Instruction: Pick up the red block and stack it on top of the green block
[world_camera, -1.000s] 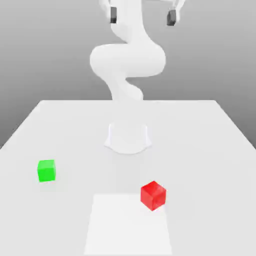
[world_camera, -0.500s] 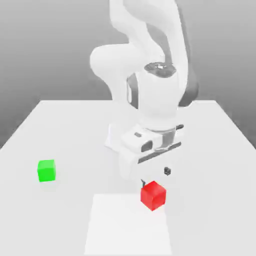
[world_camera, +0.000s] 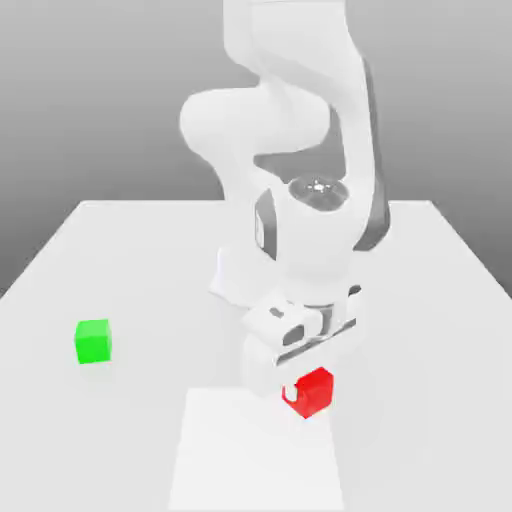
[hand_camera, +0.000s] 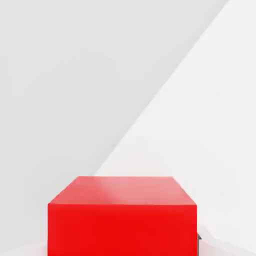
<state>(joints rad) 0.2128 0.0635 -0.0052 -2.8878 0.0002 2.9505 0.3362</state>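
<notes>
Tbl (world_camera: 430, 320): grn blk (world_camera: 93, 341), red blk (world_camera: 314, 391), white patch (world_camera: 255, 455).

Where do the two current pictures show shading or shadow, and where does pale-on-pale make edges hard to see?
Exterior view: faint shadow by the green block; the white arm merges softly into the pale table; backdrop darkens downward. Hand view: the red block's upper face looks paler than its front.
</notes>
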